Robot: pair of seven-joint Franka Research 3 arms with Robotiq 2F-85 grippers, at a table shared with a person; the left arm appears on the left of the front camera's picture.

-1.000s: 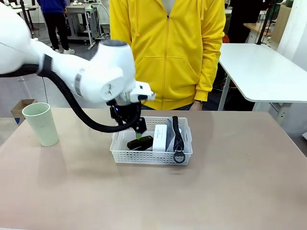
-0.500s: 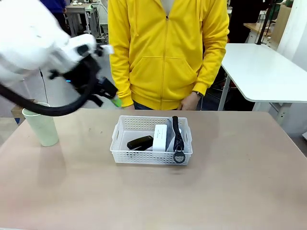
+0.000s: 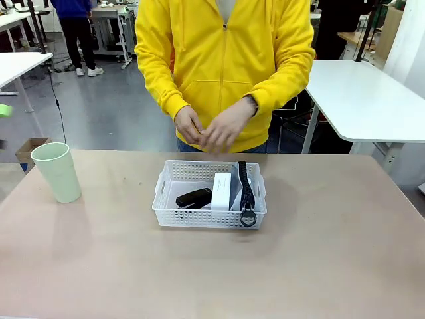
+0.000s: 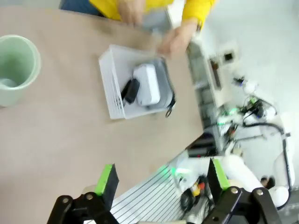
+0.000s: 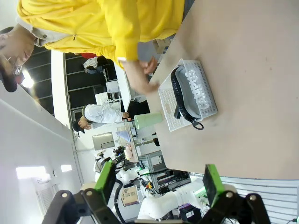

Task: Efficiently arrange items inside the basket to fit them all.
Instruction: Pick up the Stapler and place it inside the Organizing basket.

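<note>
Both my hands are up high and well apart from the work. The left hand (image 4: 162,175) has its jaws spread wide with nothing between them, and the right hand (image 5: 158,176) is the same, released and empty.

On the bench (image 3: 199,279) below, the basket (image 3: 199,218) sits about mid-bench and holds three of the four items. The black stapler (image 3: 194,198) lies slantwise on the floor of its left part. The white block (image 3: 222,191) stands in the middle. The grey pouch (image 5: 198,95) is on edge along the right wall, with its black ring (image 3: 248,217) hanging over the near rim.

The pale green cup (image 3: 57,171) is the one item left out. It stands upright on the bench, well to the left of the basket.

I judge my left hand is going back to rest after its last placement, with the cup still left out. The left hand would be the natural one for it: come down over the cup, close on its wall, and carry it to the basket's left end. That end looks tight because the stapler lies across it, so the stapler may need nudging toward the block.

Beyond the far rim, the person's hands (image 3: 222,129) are held together in the air, touching nothing in the basket.
</note>
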